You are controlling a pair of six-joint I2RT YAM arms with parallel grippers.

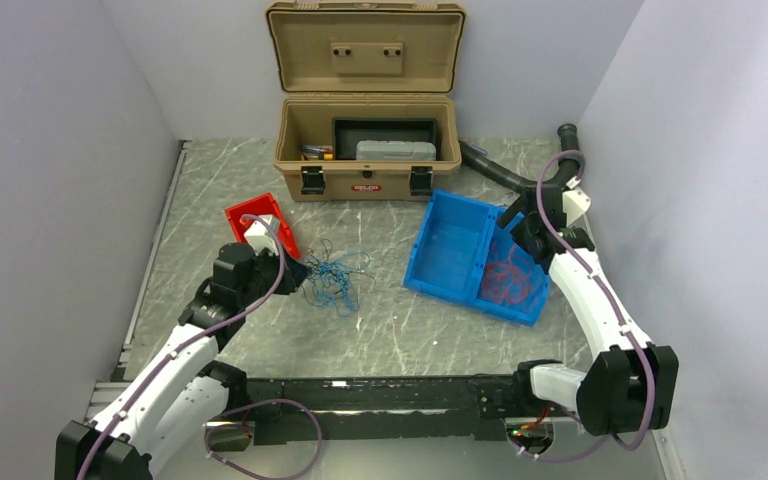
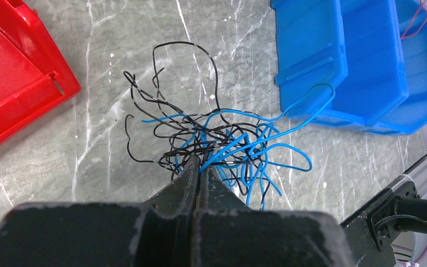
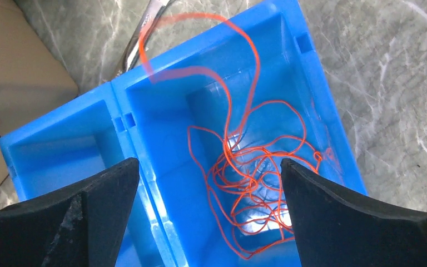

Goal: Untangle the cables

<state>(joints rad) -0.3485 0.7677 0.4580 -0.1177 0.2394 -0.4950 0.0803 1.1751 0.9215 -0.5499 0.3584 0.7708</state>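
Observation:
A tangle of thin blue and black cables hangs from my left gripper over the marble table between the red bin and the blue bin. My left gripper is shut at the tangle's near edge, and a blue strand comes out from between its fingertips. A separate bunch of orange-red cables lies loose in the right compartment of the blue bin. My right gripper hangs open above that bunch with nothing between its fingers. One orange-red strand rises blurred over the bin's far wall.
A red bin sits just left of the tangle. An open tan toolbox stands at the back. A thick black corrugated hose lies behind the blue bin. A black rail runs along the near edge.

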